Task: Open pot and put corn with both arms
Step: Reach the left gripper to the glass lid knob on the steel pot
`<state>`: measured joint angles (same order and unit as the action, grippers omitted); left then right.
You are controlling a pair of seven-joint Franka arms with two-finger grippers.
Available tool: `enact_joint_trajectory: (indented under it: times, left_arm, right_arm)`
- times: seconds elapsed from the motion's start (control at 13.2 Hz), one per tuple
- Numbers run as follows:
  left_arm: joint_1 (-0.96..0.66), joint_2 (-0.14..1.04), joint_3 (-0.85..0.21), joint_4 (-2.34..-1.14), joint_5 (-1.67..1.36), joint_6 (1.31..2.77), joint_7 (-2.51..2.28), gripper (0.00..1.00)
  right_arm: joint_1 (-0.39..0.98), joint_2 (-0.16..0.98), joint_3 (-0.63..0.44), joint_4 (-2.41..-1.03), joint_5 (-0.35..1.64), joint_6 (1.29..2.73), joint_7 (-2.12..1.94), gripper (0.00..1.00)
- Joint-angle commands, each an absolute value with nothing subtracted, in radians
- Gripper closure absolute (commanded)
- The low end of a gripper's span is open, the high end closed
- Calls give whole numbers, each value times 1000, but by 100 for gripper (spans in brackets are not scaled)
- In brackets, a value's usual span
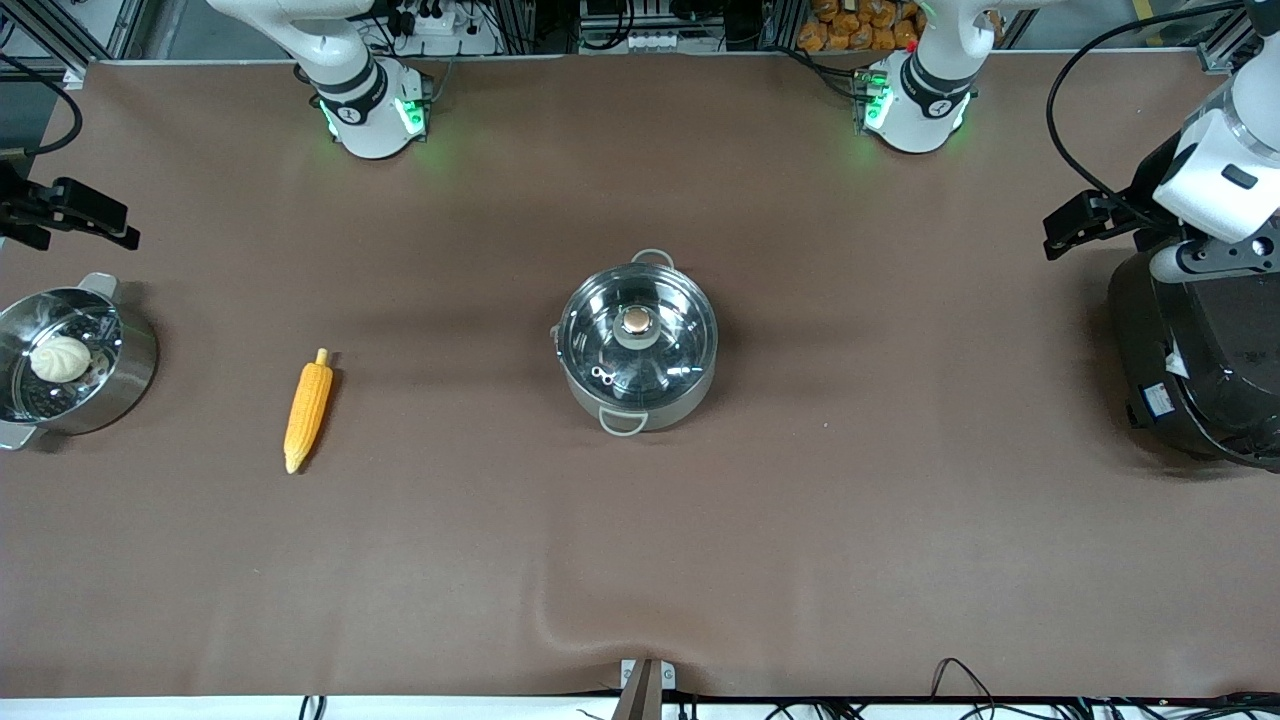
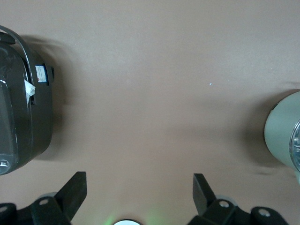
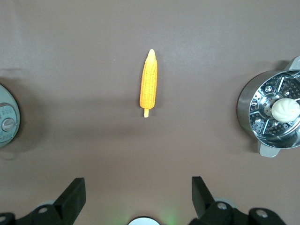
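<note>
The pale green pot (image 1: 640,385) stands mid-table with its glass lid (image 1: 670,350) on and a copper knob (image 1: 636,321) on top. Its edge shows in the left wrist view (image 2: 283,136) and the right wrist view (image 3: 5,122). The yellow-orange corn (image 1: 307,410) lies flat on the table toward the right arm's end, also in the right wrist view (image 3: 149,84). My left gripper (image 1: 1075,225) is open and empty (image 2: 139,187), over the table beside the black cooker. My right gripper (image 1: 85,215) is open and empty (image 3: 138,190), over the table by the steamer pot.
A steel steamer pot (image 1: 125,385) with a white bun (image 1: 60,358) stands at the right arm's end, also in the right wrist view (image 3: 248,105). A big black cooker (image 1: 1190,370) stands at the left arm's end, also in the left wrist view (image 2: 23,117). Brown cloth covers the table.
</note>
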<state>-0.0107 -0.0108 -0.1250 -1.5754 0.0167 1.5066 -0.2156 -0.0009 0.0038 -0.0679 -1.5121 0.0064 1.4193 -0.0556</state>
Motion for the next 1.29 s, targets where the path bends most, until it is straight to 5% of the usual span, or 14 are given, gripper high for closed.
enact_joint_trajectory:
  times: [0.0, 0.83, 1.21]
  left_arm:
    - [-11, -6, -126, -1554, 6, 1483, -189, 0]
    - [-38, 52, -210, -1536, 0, 1477, -337, 0]
    - [-223, 194, -224, -1456, 2, 1515, -629, 0]
  right_arm:
    - [2, -9, -69, -1517, 17, 1408, -58, 0]
    - [2, -9, -69, -1522, 17, 1410, -58, 0]
    - [2, -9, -69, -1523, 17, 1410, -58, 0]
